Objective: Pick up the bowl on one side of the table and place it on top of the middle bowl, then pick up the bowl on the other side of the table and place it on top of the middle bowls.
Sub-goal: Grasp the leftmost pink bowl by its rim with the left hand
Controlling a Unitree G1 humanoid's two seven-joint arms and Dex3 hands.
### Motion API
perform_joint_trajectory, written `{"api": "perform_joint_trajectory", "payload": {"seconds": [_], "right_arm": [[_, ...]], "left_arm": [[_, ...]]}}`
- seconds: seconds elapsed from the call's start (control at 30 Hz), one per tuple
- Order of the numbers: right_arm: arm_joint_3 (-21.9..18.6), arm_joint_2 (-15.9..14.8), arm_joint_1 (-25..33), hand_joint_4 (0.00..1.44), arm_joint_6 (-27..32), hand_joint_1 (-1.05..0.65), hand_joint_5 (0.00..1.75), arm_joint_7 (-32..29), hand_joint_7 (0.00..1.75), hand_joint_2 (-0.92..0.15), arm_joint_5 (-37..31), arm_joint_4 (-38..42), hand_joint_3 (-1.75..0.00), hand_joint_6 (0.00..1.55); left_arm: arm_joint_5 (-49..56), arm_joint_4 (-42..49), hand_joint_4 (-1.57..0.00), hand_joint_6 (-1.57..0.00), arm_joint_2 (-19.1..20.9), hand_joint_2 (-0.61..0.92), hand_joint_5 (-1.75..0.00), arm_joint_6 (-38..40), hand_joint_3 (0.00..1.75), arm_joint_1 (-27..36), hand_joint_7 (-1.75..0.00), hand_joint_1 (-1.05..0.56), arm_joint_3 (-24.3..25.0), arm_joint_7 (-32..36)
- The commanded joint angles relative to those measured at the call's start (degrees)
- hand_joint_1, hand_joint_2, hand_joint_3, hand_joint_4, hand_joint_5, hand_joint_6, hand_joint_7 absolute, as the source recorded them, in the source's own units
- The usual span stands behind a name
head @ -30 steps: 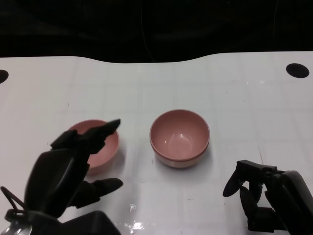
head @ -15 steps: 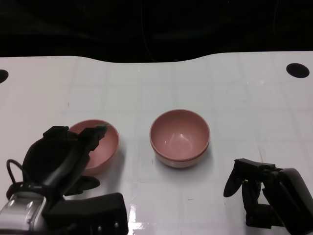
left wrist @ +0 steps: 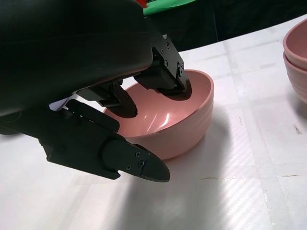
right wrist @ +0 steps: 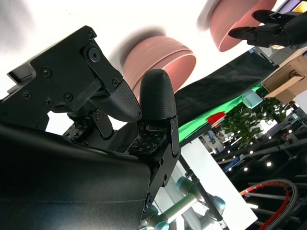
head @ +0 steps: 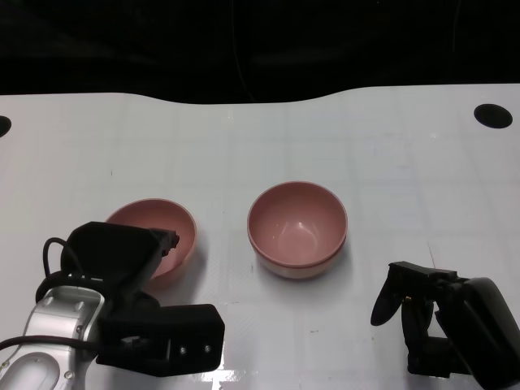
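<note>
White worktop (head: 390, 162) with a faint grid pattern, black background behind it, dark round holes near the far corners.

Nearest the camera, the left hand (head: 130, 260) is down at the side bowl (head: 166, 231), a pink one on the robot's left. From the left wrist view its upper fingers (left wrist: 165, 81) hook over the near rim into the bowl (left wrist: 187, 115), and the thumb sits low outside the wall, not quite touching. So it's open around the rim, not clamped as far as I can see. Bowl sits flat on the worktop.

Right hand (head: 431, 317) is down at the near right, fingers curled in, holding nothing, well apart from the bowls.

Further out, middle stack (head: 298, 230): two pink bowls nested.

No readable writing anywhere.
</note>
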Motion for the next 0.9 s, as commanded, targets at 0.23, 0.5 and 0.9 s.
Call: {"api": "perform_joint_trajectory", "payload": {"seconds": [0.23, 0.5, 0.9], "right_arm": [[-0.29, -0.17, 0.08, 0.96, -0.02, -0.09, 1.75, 0.15, 1.54, -0.15, 0.05, 0.45, -1.64, 0.83], [-0.29, -0.21, 0.03, 0.96, -0.15, -0.09, 1.75, 0.08, 1.52, -0.15, -0.02, 0.52, -1.65, 0.83], [-0.27, -0.11, -0.11, 0.96, -0.28, -0.10, 1.75, -0.21, 1.52, -0.15, -0.23, 0.67, -1.66, 0.84]], "left_arm": [[-5.72, 23.09, -0.81, -1.14, -0.02, 0.92, -1.53, -10.52, 0.14, -10.48, -0.23, -0.31, -3.67, 9.12], [-7.83, 27.12, -0.79, -0.92, 0.54, 0.92, -1.75, -12.31, 0.19, -12.49, -0.82, -0.30, -5.73, 12.98], [-9.18, 18.37, -0.86, -0.63, 1.23, 0.88, -1.75, -12.95, 0.20, -11.02, -1.56, -0.23, -4.03, 22.72]]}}
